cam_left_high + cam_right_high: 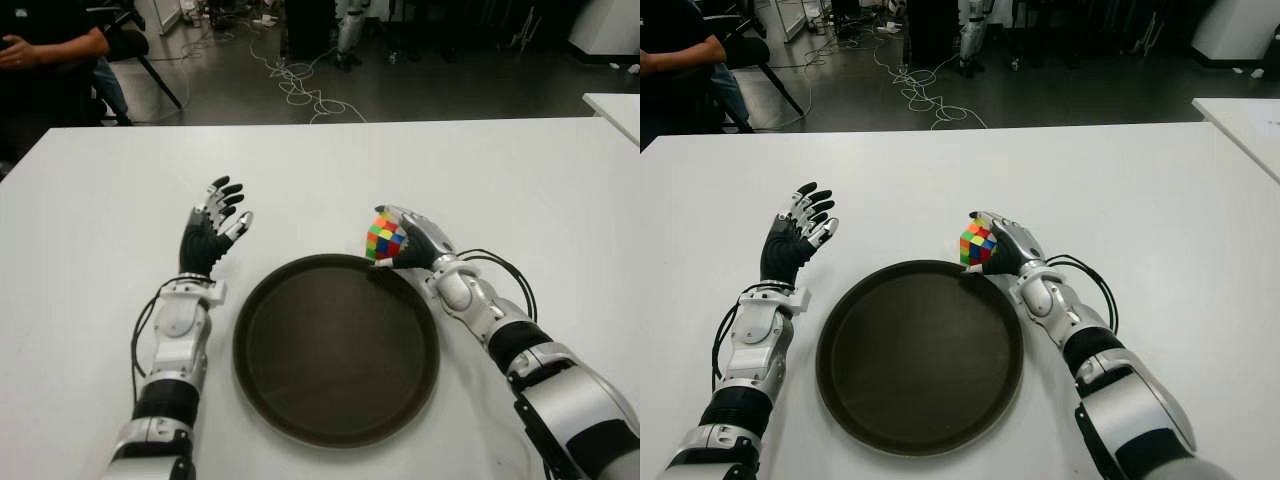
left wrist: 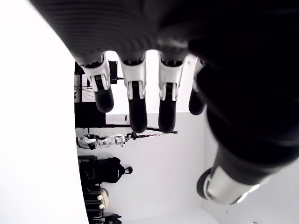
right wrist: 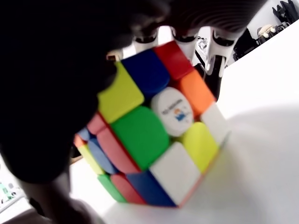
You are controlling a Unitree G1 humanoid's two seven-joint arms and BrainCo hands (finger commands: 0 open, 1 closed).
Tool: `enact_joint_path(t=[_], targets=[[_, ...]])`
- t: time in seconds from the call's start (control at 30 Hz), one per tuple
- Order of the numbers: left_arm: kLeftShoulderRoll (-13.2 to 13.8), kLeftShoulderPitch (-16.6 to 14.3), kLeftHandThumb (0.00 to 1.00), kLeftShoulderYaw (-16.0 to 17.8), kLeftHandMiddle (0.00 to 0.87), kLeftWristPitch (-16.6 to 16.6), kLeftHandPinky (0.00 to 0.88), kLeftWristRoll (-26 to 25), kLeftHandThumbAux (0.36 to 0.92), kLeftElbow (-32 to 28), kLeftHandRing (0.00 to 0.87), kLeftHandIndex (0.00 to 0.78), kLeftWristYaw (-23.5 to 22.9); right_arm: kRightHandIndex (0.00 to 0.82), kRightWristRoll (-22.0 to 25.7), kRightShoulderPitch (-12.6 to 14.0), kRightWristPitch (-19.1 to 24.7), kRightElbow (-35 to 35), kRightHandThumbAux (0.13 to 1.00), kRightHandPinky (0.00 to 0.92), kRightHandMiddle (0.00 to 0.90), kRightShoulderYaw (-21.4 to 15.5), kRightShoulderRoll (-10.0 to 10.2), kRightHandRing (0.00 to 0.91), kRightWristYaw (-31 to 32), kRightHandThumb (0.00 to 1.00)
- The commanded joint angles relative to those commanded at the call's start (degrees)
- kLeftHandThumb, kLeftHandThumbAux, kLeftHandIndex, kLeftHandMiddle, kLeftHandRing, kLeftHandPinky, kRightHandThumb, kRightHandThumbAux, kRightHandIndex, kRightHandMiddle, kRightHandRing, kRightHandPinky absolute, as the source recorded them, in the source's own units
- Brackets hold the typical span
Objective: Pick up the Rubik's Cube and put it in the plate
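A multicoloured Rubik's Cube point(image 1: 384, 240) is at my right hand point(image 1: 412, 242), whose fingers curl around it at the far right rim of the plate. The right wrist view shows the cube point(image 3: 156, 135) from the side, its lower corner close to the white table point(image 3: 261, 177). The plate point(image 1: 262, 378) is a large dark round tray lying on the table in front of me, with nothing in it. My left hand point(image 1: 216, 228) shows to the left of the plate, fingers spread and holding nothing.
The white table point(image 1: 320, 170) stretches wide around the plate. A second white table point(image 1: 618, 110) stands at the far right. A seated person point(image 1: 45, 50) is at the far left, with cables point(image 1: 300, 85) on the floor beyond.
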Motion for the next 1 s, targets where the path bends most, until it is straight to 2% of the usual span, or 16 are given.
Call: enact_joint_path(t=[0.03, 0.07, 0.1, 0.2, 0.27, 0.33, 0.53, 1.0], targets=[[-0.01, -0.01, 0.047, -0.03, 0.219, 0.08, 0.097, 0.08, 0.770, -0.03, 0.172, 0.151, 0.13, 0.214, -0.25, -0.01, -0.09, 0.02, 0.845, 0.317, 0.270, 0.11, -0.06, 0.291, -0.60, 0.002], [-0.02, -0.03, 0.048, -0.06, 0.218, 0.14, 0.096, 0.15, 0.770, -0.06, 0.171, 0.151, 0.23, 0.282, -0.43, -0.02, -0.17, 0.04, 0.810, 0.376, 0.313, 0.18, -0.11, 0.339, -1.02, 0.244], [-0.05, -0.03, 0.048, -0.07, 0.217, 0.18, 0.096, 0.14, 0.770, -0.10, 0.170, 0.151, 0.27, 0.326, -0.59, -0.02, -0.19, 0.05, 0.787, 0.415, 0.341, 0.25, -0.13, 0.370, -1.53, 0.400], [-0.07, -0.01, 0.044, -0.10, 0.211, 0.21, 0.101, 0.05, 0.772, -0.21, 0.169, 0.149, 0.25, 0.382, -0.82, 0.02, -0.17, 0.08, 0.757, 0.519, 0.421, 0.32, -0.12, 0.451, -2.46, 0.593], [-0.02, 0.02, 0.039, -0.18, 0.209, 0.17, 0.099, 0.19, 0.769, -0.26, 0.168, 0.147, 0.38, 0.397, -0.96, 0.07, -0.07, 0.08, 0.749, 0.584, 0.474, 0.38, -0.09, 0.513, -3.04, 0.641], [0.13, 0.06, 0.035, -0.40, 0.210, 0.08, 0.097, 0.71, 0.765, -0.33, 0.168, 0.148, 0.78, 0.408, -1.51, 0.10, 0.25, -0.02, 0.743, 0.651, 0.539, 0.65, -0.05, 0.590, -4.45, 0.672], [0.25, 0.01, 0.038, -0.51, 0.207, 0.11, 0.088, 1.68, 0.758, -0.11, 0.162, 0.147, 1.76, 0.417, -2.04, 0.10, 0.69, -0.12, 0.738, 0.732, 0.637, 0.80, 0.05, 0.692, -5.71, 0.693], [0.01, -0.17, 0.042, -0.17, 0.212, -0.20, 0.099, 0.60, 0.757, 0.52, 0.167, 0.150, 1.06, 0.415, -3.24, -0.10, 2.54, -0.15, 0.738, 0.754, 0.667, 1.75, 0.01, 0.730, -6.90, 0.695]])
